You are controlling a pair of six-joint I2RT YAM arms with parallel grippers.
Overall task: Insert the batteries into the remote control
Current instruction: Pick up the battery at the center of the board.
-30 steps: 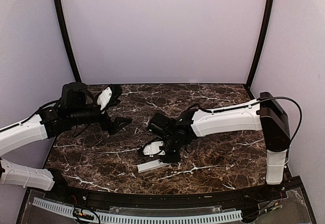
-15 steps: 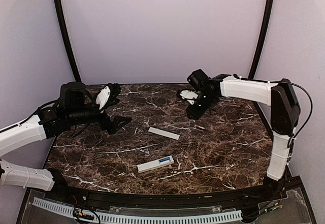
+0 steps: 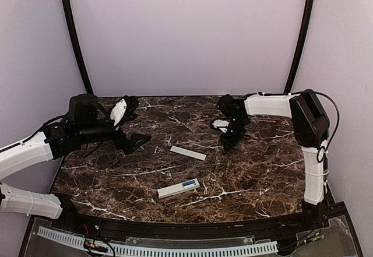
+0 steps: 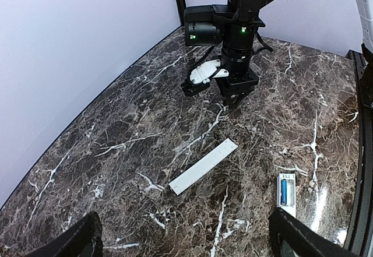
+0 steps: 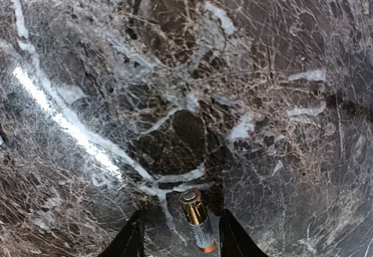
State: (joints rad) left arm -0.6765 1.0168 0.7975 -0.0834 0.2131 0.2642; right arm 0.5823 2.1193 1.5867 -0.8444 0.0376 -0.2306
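Batteries sit in two places. The loaded battery (image 4: 284,190), blue, lies in the open recess of the remote control (image 3: 172,191). The loose battery (image 5: 197,220) lies on the desk (image 3: 116,181), well beyond the remote control toward the far right. The cover strip (image 3: 187,152) lies flat between the remote control and the loose battery, apart from both.

The right hand (image 5: 180,225) points down over the loose battery. Its jaws are partly apart, with one finger on either side of the cell and a sliver of dark desk showing on each flank, so it grips nothing yet. The left hand (image 3: 140,120) hangs wide open and empty, well left of the remote control and farther back.

The step in hand looks like picking up the second cell. To do it well, I judge, the fingers should come down until their tips almost meet the desk. They should be centred on the cell's middle, not its metal cap, and close across its width so the round body cannot roll or squirt out. The cell seems to lie roughly along the gap, which suits that. It is also worth noting which end carries the cap, since the cell must enter the recess beside the loaded battery facing the right way.
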